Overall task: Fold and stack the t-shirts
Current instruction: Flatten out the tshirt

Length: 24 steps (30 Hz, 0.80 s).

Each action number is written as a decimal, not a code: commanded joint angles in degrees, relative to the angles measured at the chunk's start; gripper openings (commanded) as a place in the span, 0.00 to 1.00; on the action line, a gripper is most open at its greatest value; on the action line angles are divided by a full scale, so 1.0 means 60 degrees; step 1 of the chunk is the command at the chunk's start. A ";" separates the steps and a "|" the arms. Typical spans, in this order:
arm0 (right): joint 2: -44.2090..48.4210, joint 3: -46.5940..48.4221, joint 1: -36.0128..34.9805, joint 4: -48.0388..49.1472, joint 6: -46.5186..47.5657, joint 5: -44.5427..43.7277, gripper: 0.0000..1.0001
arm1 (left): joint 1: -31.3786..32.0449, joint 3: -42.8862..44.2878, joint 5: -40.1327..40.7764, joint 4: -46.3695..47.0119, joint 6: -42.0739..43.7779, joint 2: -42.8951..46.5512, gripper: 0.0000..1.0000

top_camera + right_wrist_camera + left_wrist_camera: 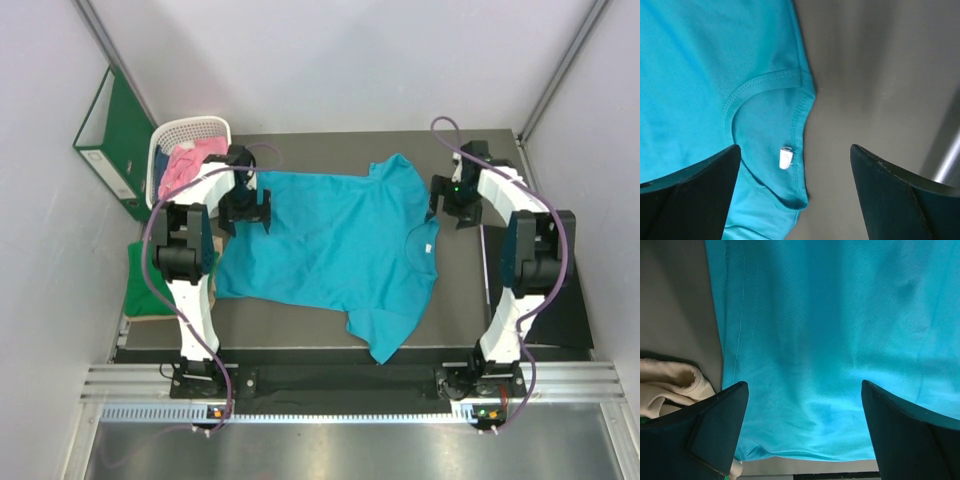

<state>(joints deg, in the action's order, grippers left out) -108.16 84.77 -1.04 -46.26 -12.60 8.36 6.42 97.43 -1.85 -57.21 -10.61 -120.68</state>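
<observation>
A teal-blue t-shirt (pixel 340 250) lies spread flat on the grey table (pixel 330 142), neck to the right and hem to the left. My left gripper (pixel 245 212) hangs open over the hem end, with the cloth (pixel 830 340) below and between its fingers (pixel 715 430). Over the neck opening, my right gripper (pixel 450 205) is also open. The collar (pixel 765 82) and a white label (pixel 785 157) show between its fingers (pixel 890 195), which hold nothing. A pink t-shirt (pixel 188 162) sits in the basket. A green t-shirt (pixel 143 283) lies on the table's left side.
The white lattice basket (pixel 190 128) stands at the back left, beside a green ring binder (pixel 110 140) leaning on the wall. A cream cloth (pixel 670 385) lies left of the teal hem. A black panel (pixel 560 300) lies along the table's right side.
</observation>
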 commanded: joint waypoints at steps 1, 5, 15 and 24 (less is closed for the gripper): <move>-0.0430 -0.0314 -0.0471 0.0488 -0.0111 -0.0192 0.88 | -0.0044 -0.0241 0.0103 -0.0045 0.0055 0.0909 0.99; -0.0694 -0.0754 -0.0706 0.0868 -0.0185 -0.0207 0.82 | -0.0029 -0.0432 -0.0102 0.0013 -0.0048 0.1216 0.99; -0.1250 -0.1077 -0.0940 0.1206 -0.0346 -0.0251 0.34 | -0.0029 -0.0301 -0.0058 -0.0206 -0.0048 0.1539 0.99; -0.1310 -0.0975 -0.1043 0.1192 -0.0054 -0.0761 0.00 | -0.0029 0.0183 0.0000 -0.0396 -0.0238 0.1627 0.99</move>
<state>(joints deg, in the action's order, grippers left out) -113.43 79.66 -5.98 -40.75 -14.50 7.16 6.35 95.50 -2.04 -58.26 -10.90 -114.65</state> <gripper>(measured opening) 0.009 0.986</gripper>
